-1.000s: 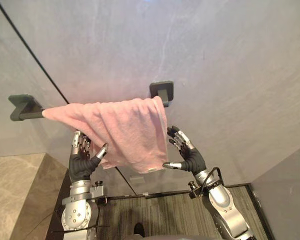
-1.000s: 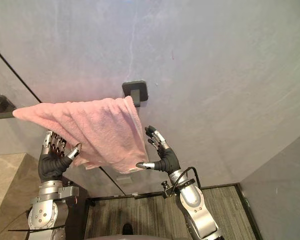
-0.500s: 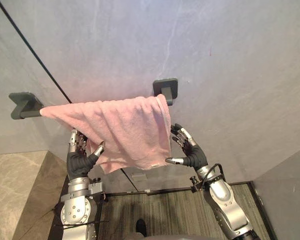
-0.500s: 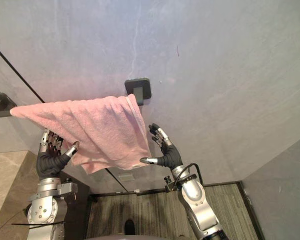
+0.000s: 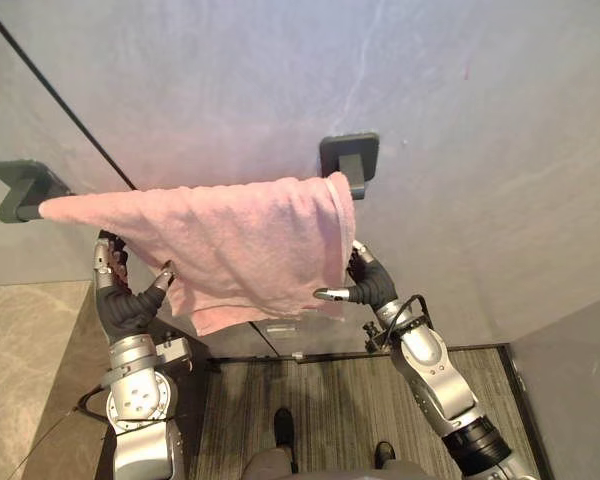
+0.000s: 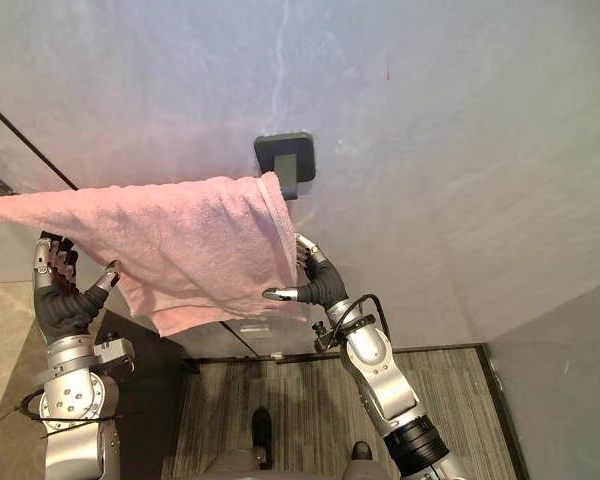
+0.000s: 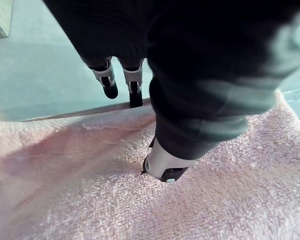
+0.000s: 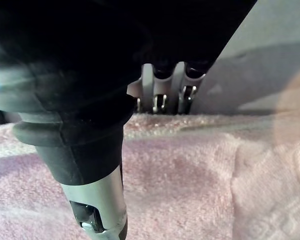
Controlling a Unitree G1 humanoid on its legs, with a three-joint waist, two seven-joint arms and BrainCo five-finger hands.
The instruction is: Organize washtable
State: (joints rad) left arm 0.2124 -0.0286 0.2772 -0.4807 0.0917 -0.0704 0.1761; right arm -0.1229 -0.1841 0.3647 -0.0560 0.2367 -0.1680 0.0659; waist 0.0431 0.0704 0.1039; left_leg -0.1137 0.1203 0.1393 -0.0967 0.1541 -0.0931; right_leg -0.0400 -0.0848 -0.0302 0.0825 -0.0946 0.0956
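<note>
- The pink towel (image 5: pixel 240 240) hangs over the bar, spread between the left mount (image 5: pixel 20 188) and the right mount (image 5: pixel 348 158) on the grey wall (image 5: pixel 460 150).
- Your left hand (image 5: pixel 128 305) is at the towel's lower left edge. Its fingers (image 6: pixel 50 260) are straight and relaxed beside the cloth, and its thumb (image 7: pixel 165 167) rests on the front.
- Your right hand (image 5: pixel 372 288) is at the lower right corner, partly behind the cloth. It does not grip the towel.
- Striped carpet (image 5: pixel 330 400) lies below.
</note>
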